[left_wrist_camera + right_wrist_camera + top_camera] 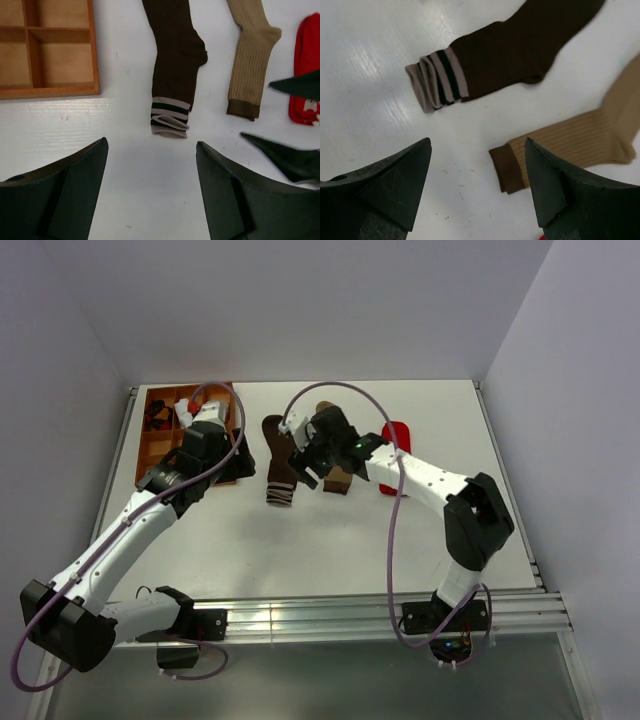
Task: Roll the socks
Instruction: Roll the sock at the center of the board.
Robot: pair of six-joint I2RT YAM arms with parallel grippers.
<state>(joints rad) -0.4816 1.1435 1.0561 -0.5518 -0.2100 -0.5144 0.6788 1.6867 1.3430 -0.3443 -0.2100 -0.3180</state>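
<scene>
Socks lie flat under my 2 empty grippers, both spread apart. My left gripper (151,145) hovers just short of the striped cuff of the dark brown sock (175,60). My right gripper (477,143) hangs between that cuff and the tan sock (580,140). A red sock (305,65) lies farther right and a wooden tray (50,91) left, on the white table (125,165).

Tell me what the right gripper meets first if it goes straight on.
Probably bare table, in the gap between the striped cuff of the dark brown sock and the brown cuff of the tan sock; depth is unclear. The right gripper is open.
</scene>
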